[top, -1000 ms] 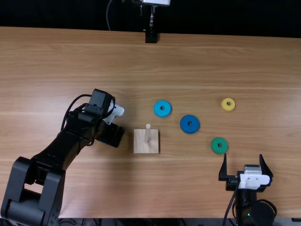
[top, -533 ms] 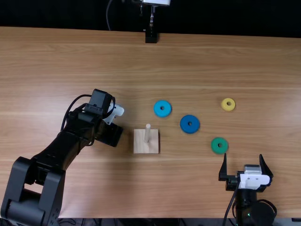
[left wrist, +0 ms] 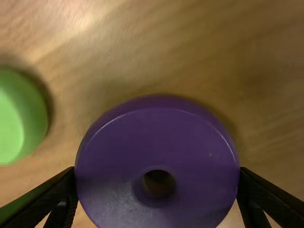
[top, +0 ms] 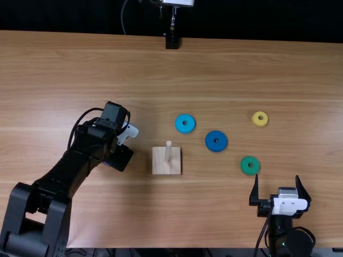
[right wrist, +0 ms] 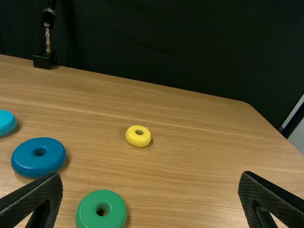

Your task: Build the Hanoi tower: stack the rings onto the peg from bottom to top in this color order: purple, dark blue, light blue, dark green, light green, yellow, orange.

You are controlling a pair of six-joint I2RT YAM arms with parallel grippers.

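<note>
Left of the wooden peg base [top: 161,167], whose upright peg [top: 168,151] is bare, my left gripper [top: 119,158] is low over the table. In the left wrist view my left gripper [left wrist: 157,178] has its fingers against opposite sides of the purple ring [left wrist: 156,137]; a light green ring [left wrist: 13,116] lies beside it. Light blue ring [top: 185,116] and dark blue ring [top: 216,134] lie right of the base, the dark green ring [top: 250,159] and yellow ring [top: 260,114] farther right. My right gripper [top: 277,179], also the right gripper [right wrist: 150,185] in its wrist view, stands open and holds nothing.
A black stand [top: 172,42] is at the table's far edge, with a dark curtain behind it. The left arm stretches over the table's left side, while the right arm is at the near right edge.
My left gripper has shifted a little to the left and toward the near edge in the top view. The right arm and the rings on the right have stayed put.
</note>
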